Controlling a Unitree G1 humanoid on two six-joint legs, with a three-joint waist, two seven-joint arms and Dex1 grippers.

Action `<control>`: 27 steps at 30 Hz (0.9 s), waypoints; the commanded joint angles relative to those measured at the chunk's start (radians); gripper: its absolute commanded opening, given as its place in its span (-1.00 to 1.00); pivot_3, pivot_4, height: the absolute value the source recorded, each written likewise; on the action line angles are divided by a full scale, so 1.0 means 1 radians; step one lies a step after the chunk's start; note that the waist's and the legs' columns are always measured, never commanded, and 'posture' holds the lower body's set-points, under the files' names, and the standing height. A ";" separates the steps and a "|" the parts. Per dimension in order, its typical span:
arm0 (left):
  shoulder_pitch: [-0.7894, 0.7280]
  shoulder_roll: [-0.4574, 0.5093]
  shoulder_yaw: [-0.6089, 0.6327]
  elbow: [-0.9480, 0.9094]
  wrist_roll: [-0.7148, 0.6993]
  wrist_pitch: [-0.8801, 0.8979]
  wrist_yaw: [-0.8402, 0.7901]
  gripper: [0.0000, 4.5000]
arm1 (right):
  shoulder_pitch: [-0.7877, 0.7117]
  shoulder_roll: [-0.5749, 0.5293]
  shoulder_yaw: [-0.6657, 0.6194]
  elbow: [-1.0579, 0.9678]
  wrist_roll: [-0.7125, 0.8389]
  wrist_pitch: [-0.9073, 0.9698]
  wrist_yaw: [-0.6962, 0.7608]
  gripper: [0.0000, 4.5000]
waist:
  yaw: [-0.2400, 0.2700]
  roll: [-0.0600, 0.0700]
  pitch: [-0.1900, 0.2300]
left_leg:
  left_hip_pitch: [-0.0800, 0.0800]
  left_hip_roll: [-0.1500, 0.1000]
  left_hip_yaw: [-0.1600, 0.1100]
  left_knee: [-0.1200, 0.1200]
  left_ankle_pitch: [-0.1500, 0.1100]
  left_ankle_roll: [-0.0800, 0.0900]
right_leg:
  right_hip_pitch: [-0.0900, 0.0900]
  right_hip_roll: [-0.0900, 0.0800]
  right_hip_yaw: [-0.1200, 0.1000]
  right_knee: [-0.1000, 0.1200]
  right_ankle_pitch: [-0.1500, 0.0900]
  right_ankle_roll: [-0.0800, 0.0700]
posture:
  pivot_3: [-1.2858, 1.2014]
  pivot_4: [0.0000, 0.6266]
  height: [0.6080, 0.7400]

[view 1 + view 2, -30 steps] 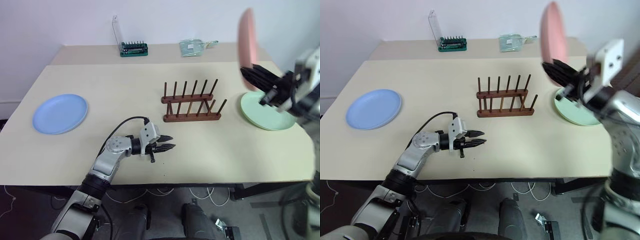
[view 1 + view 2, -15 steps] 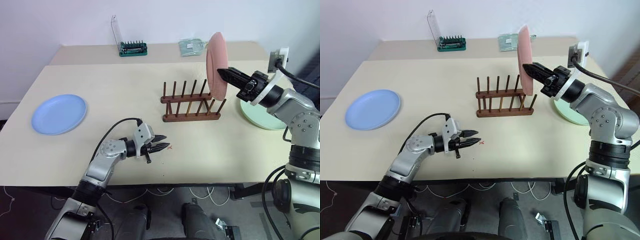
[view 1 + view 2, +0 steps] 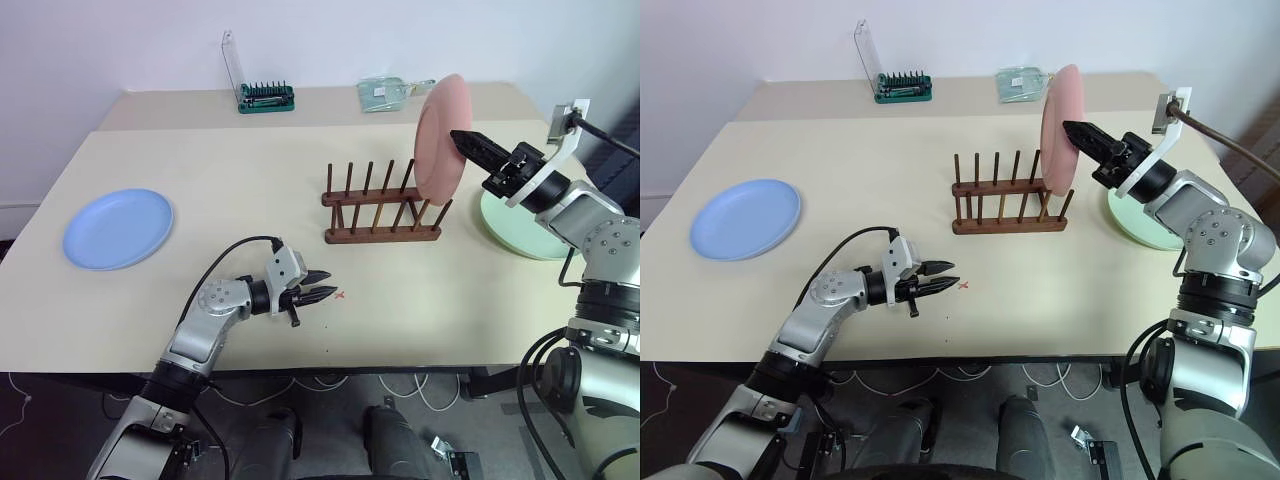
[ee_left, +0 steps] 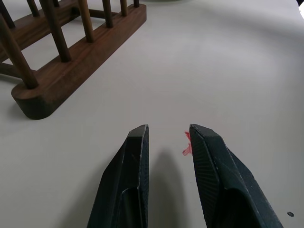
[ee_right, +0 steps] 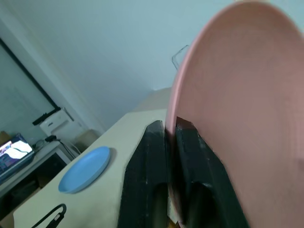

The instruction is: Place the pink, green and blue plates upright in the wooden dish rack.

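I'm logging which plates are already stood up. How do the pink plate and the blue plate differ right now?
The pink plate is held on edge just above the right end of the wooden dish rack; the blue plate lies flat on the table's left side. The right gripper has its fingers either side of the pink plate's rim; nothing touches the blue plate. Both are plain, round and shallow, of similar size.

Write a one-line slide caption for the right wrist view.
Right gripper pinching the rim of the upright pink plate, with the blue plate lying flat on the table behind.
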 commanded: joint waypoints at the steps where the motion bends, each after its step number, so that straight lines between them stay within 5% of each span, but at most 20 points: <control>1: -0.011 0.002 0.012 -0.025 -0.006 -0.010 -0.002 -0.40 | -0.010 -0.014 -0.010 -0.007 -0.046 -0.070 -0.005 0.06 | 0.000 0.000 0.000 | 0.000 0.000 0.000 0.000 0.000 0.000 | 0.000 0.000 0.000 0.000 0.000 0.000 | 0.03 -0.52 1.00; 3: -0.010 0.003 0.013 -0.026 -0.007 -0.008 -0.001 -0.40 | -0.016 -0.016 -0.007 0.014 -0.096 -0.123 -0.029 0.49 | 0.000 0.000 0.000 | 0.000 0.000 0.000 0.000 0.000 0.000 | 0.000 0.000 0.000 0.000 0.000 0.000 | 0.03 -0.52 1.00; 14: 0.001 0.003 0.011 -0.037 -0.005 -0.009 0.008 -0.40 | 0.150 -0.177 -0.083 -0.067 -0.314 -0.357 -0.095 0.49 | 0.004 0.001 0.000 | 0.000 -0.001 0.000 0.000 0.000 0.000 | 0.000 -0.001 0.000 0.000 0.000 0.000 | 0.03 -0.52 1.00; 19: -0.017 -0.008 -0.002 -0.013 -0.006 -0.014 -0.009 -0.40 | 0.387 -0.303 0.135 -0.061 -0.630 -0.560 -0.054 0.49 | -0.004 0.002 -0.001 | 0.001 -0.001 0.001 0.000 0.000 0.000 | 0.001 0.000 0.000 0.000 0.000 0.000 | 0.03 -0.52 1.00; 27: -0.032 -0.015 -0.008 0.001 0.003 -0.027 -0.011 -0.40 | 0.354 -0.288 0.333 0.138 -0.872 -0.715 -0.098 0.49 | -0.024 0.006 -0.001 | 0.003 0.000 0.006 0.001 0.000 0.000 | 0.001 0.000 0.005 0.002 0.000 0.000 | 0.03 -0.52 1.00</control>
